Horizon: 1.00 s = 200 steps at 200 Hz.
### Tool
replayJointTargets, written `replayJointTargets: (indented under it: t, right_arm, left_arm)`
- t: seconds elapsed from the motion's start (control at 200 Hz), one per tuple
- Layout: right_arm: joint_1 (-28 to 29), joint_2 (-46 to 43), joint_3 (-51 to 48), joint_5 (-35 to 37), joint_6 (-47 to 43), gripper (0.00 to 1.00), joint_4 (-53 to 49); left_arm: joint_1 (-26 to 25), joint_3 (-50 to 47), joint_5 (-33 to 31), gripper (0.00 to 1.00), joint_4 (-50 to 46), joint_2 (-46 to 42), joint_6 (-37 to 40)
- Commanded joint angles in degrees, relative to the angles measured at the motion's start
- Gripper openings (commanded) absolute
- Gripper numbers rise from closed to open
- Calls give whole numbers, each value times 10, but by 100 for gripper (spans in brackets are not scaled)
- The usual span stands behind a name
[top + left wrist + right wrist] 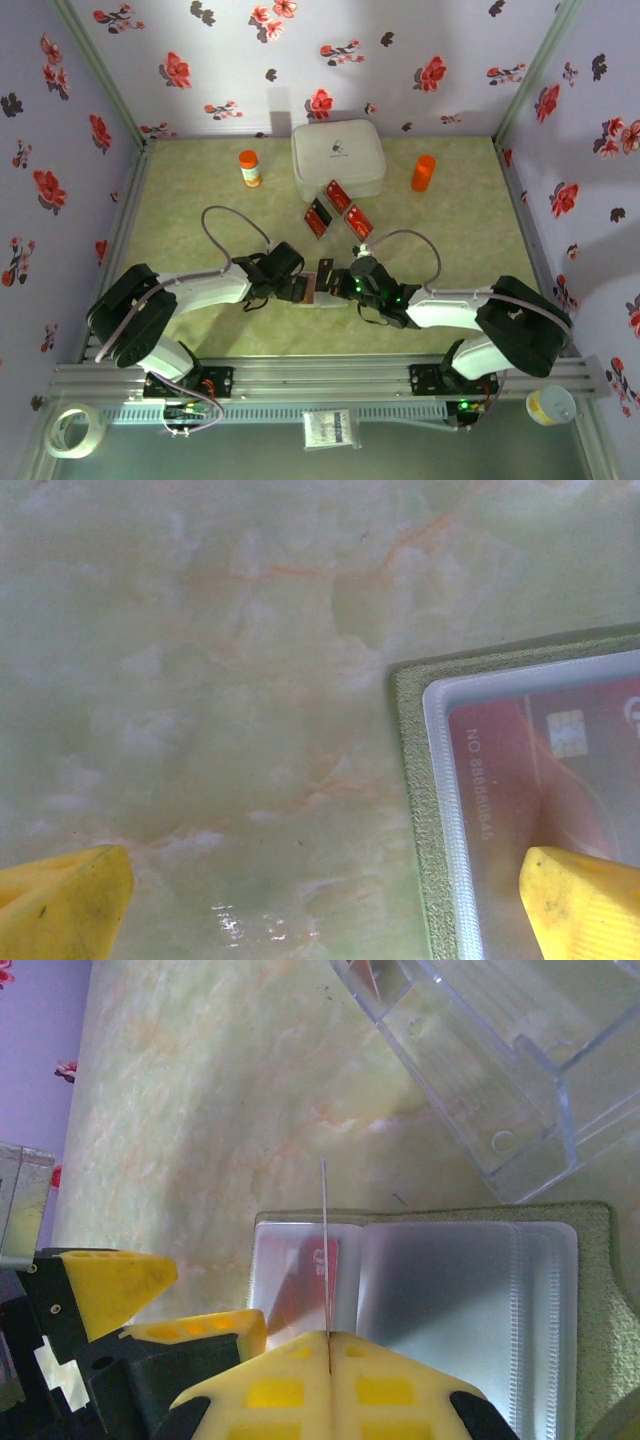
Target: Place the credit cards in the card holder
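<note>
We are counting five credit cards: three loose cards (318, 217) (337, 193) (358, 222), one sleeved card (530, 770) and one edge-on card (325, 1230). We are also counting one card holder (590, 1290), one white case (338, 150), one clear box (480, 1070), two orange containers (249, 168) (424, 173), one tape roll (72, 430), one tub (550, 405), and two claws: left claw (320, 910) and right claw (328, 1345).

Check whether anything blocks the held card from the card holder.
Nothing visible does. The right gripper pinches a card edge-on right above the open card holder. The left gripper rests one finger on the page beside the card.
</note>
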Motion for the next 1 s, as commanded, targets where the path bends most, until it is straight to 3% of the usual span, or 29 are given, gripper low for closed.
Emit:
replayJointTargets:
  t: [0.0, 0.515, 0.995]
  right_arm:
    - [7, 10, -11, 20, 16, 0, 27]
    - [12, 26, -30, 17, 38, 0, 69]
    - [17, 25, -40, 27, 47, 0, 69]
  left_arm:
    - [-3, -17, -18, 100, -28, 0, -8]
    - [-3, -20, -15, 100, -28, -4, -12]
    - [-3, 43, 2, 100, -37, -8, 21]
